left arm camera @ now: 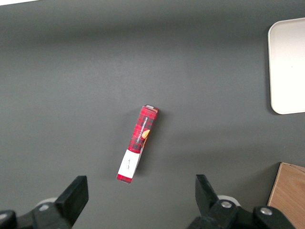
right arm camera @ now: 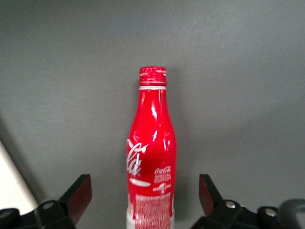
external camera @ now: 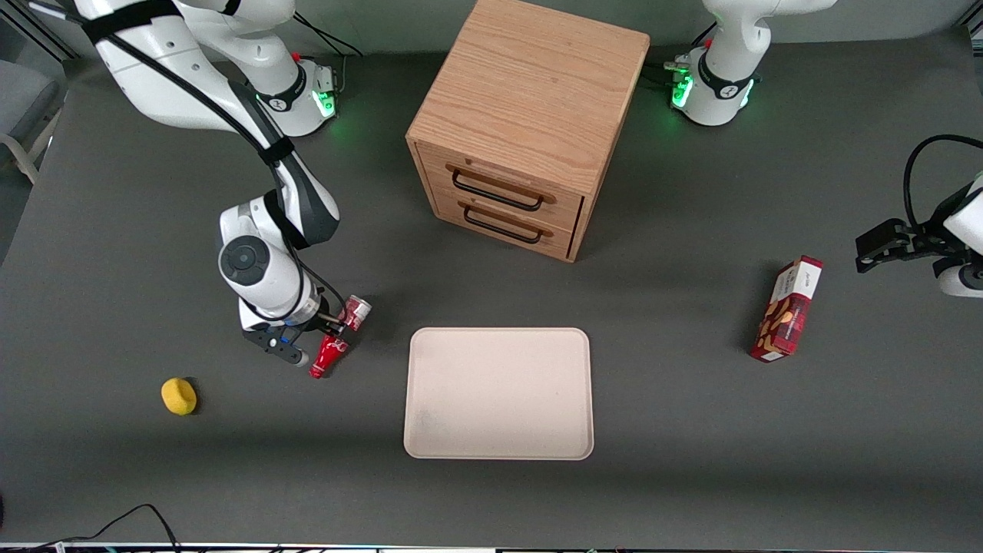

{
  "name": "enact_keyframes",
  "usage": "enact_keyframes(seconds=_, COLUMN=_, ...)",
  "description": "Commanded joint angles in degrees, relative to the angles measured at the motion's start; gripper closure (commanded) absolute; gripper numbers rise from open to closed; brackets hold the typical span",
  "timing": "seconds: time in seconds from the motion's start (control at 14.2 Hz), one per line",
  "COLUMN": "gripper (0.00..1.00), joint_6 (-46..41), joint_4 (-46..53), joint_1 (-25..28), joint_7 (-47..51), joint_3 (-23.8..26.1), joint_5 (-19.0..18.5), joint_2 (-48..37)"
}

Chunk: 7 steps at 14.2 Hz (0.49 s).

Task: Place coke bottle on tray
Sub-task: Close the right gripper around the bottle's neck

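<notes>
The coke bottle (external camera: 330, 353) lies on its side on the dark table, its red cap pointing toward the front camera and its silvery base (external camera: 357, 309) farther away. My right gripper (external camera: 335, 332) is still above the bottle, not yet down around it. In the right wrist view the bottle (right arm camera: 151, 157) lies between the two fingers (right arm camera: 78, 194), with a clear gap on each side, so the gripper (right arm camera: 143, 195) is open. The beige tray (external camera: 499, 392) lies flat beside the bottle, toward the parked arm's end, with nothing on it.
A wooden two-drawer cabinet (external camera: 522, 130) stands farther from the front camera than the tray. A red snack box (external camera: 787, 311) lies toward the parked arm's end. A yellow round object (external camera: 179, 396) sits toward the working arm's end, nearer the camera than the gripper.
</notes>
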Motion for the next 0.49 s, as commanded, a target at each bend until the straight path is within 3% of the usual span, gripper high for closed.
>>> enact_keyframes(seconds=0.0, gripper=0.00, joint_6=1.2, joint_4=0.4, joint_1=0.7, joint_7=2.4, joint_3=-0.1, joint_5=-2.7, joint_2=2.2)
enact_keyframes(seconds=0.42, gripper=0.05, joint_6=2.1, joint_4=0.4, joint_1=0.8, joint_7=3.3, joint_3=-0.1, joint_5=-4.1, joint_2=3.7)
